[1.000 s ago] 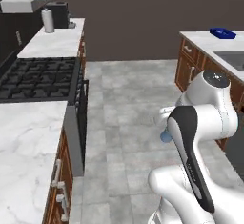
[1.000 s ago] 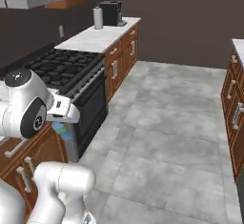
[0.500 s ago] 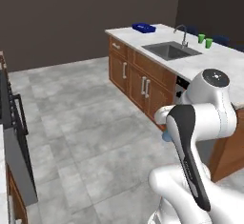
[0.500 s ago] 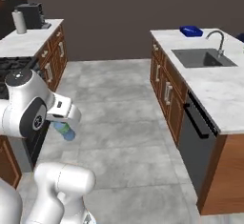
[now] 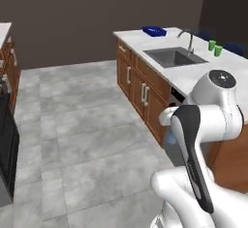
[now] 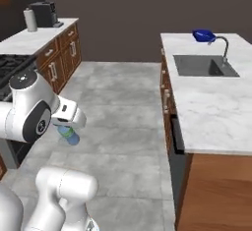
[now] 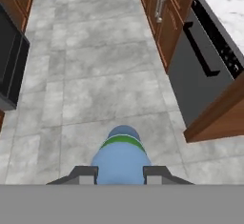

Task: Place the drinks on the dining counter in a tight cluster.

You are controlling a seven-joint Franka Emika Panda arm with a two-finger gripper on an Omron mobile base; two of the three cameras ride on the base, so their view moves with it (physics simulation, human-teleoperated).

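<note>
Water bottle (image 7: 121,158): small, blue, green band — held over the grey floor (image 7: 95,89), beside the dining bench (image 6: 211,102).
Fingers (image 7: 121,174): clamped on the bottle's sides.
Bench top: sink (image 6: 204,66), faucet (image 6: 222,45), blue bowl (image 6: 203,35) — green cups (image 5: 215,48) beyond.

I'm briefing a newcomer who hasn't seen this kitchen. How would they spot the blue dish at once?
Find the dining counter, the long marble island with the dark sink and curved faucet. The blue dish sits on its far end, beyond the sink. Unlike the two green cups nearby, it is low, wide and dark blue.
</note>
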